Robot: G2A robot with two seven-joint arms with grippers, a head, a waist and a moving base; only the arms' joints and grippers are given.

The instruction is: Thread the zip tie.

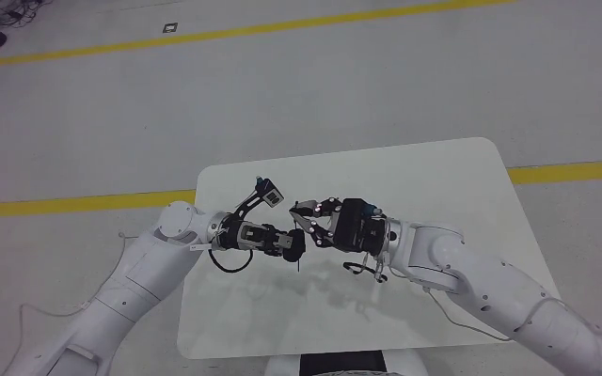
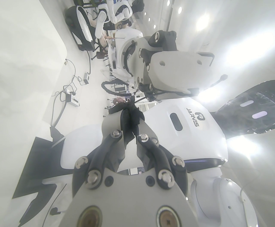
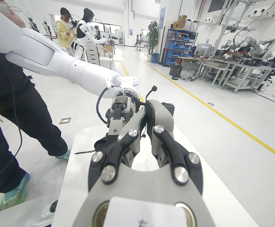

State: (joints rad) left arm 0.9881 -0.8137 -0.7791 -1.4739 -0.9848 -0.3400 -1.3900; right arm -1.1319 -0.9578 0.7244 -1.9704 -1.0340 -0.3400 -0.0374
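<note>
White table (image 1: pixel 451 179) is lying beneath both arms. Thin black plastic zip tie (image 3: pixel 150 92) is being held above it, clear of the surface. Right gripper (image 3: pixel 146 114) is pinching it, one end projecting past the fingertips. Left gripper (image 2: pixel 129 111), just beside, is clamping the other end.

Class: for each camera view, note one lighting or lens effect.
Left wrist view: ceiling lights flare into white glare; right wrist view: wide lens makes the right claw loom large; top view: soft, even light on the table.
</note>
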